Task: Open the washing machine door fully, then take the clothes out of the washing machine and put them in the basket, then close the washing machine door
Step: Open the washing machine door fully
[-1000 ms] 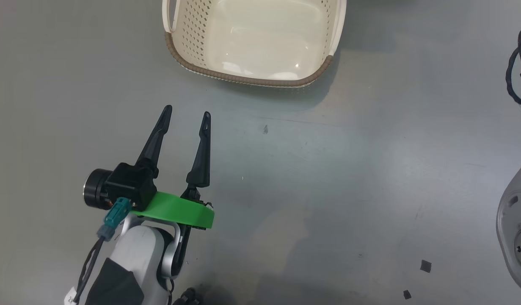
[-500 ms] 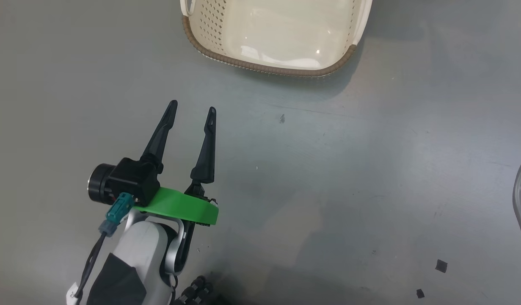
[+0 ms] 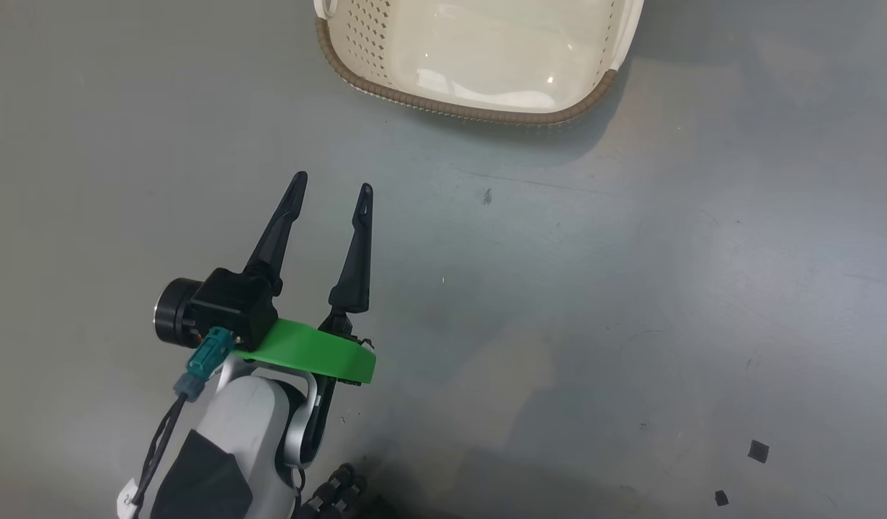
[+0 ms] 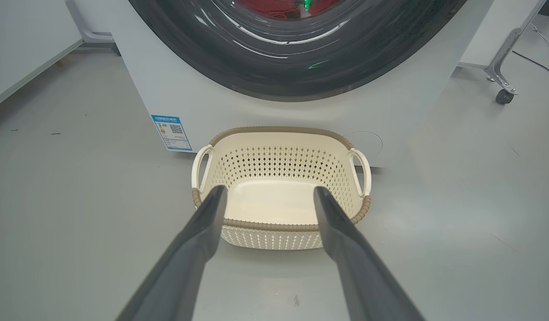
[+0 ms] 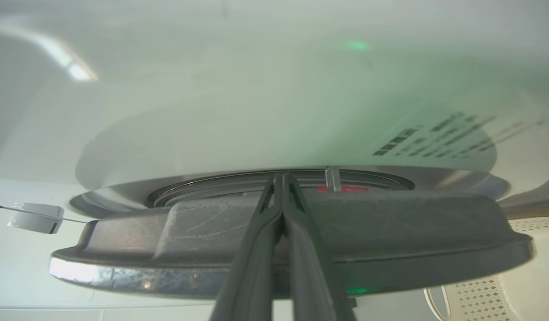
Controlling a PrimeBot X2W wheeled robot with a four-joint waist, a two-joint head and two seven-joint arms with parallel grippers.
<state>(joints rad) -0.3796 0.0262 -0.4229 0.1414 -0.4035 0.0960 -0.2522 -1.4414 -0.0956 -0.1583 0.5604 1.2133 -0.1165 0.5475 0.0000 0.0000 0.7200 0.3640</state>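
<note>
**At the washer [image 4: 212,111]: left hand [image 3: 334,183] open, right hand [image 5: 281,177] shut at the door [image 5: 390,240]**

Well above the grey floor [image 3: 558,303], the left hand hangs with its two fingers spread apart and nothing between them. It points toward the basket [image 3: 450,109] and is well apart from it. The basket stands on the floor just in front of the washer, below the door's glossy black rim. A blue label [image 4: 171,132] sits on the white front to one side of the basket. Through the door glass, at the top of the left wrist view, the red clothes [image 4: 274,4] show inside the drum.

In the right wrist view the door is seen edge-on, dark with a bright chrome lip. The right hand's fingers are pressed together along their length. Their tips reach over the door's rim to the line where it meets the washer's front. Whether they pinch anything there I cannot tell. A sliver of red shows just beside the tips, and a corner of the basket lies at the lower right of that view.
</note>
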